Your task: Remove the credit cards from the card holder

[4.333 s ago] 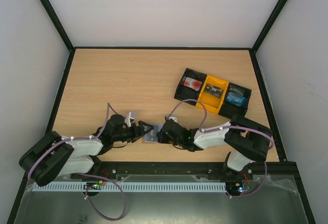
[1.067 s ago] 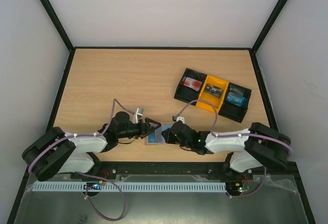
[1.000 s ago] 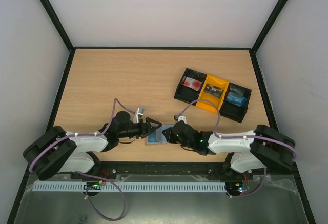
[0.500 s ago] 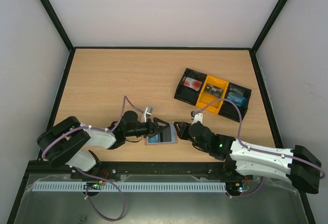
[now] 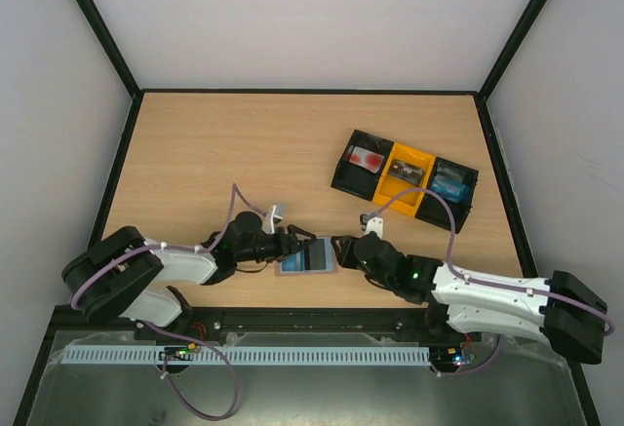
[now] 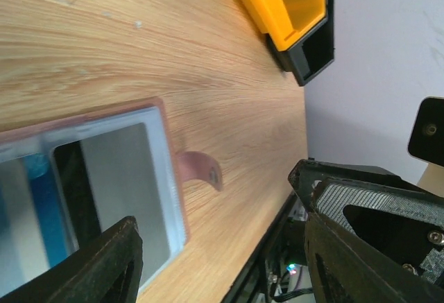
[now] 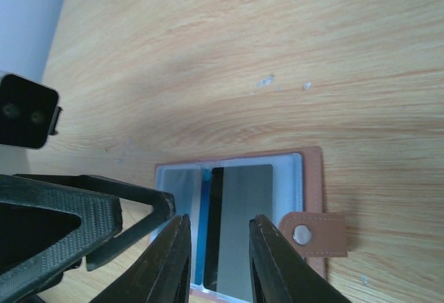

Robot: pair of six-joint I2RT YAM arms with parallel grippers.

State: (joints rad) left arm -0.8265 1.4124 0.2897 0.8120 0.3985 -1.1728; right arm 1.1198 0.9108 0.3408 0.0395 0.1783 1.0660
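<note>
Table (image 5: 244, 143) with card holder (image 5: 310, 256), tray (image 5: 395, 200)

**Clear plastic sleeves are catching the light in a leather-look card holder (image 5: 310, 255).**

Its brown edging & tab (image 7: 312, 234) are looking matt, fine-grained, w/ a shiny metal stud (image 7: 301, 234). Sleeves are shining glossy over a dull grey card (image 7: 239, 213) & a blue card (image 6: 45, 206). Table (image 5: 244, 153) is showing pale wood-grain laminate, smooth, semi-matt. Tray (image 6: 295, 1) is gleaming as smooth moulded plastic, yellow & black. Left fingers (image 6: 361, 247) & right fingers (image 7: 170, 261) are reading as matt black plastic, one pad face finely textured.
</note>
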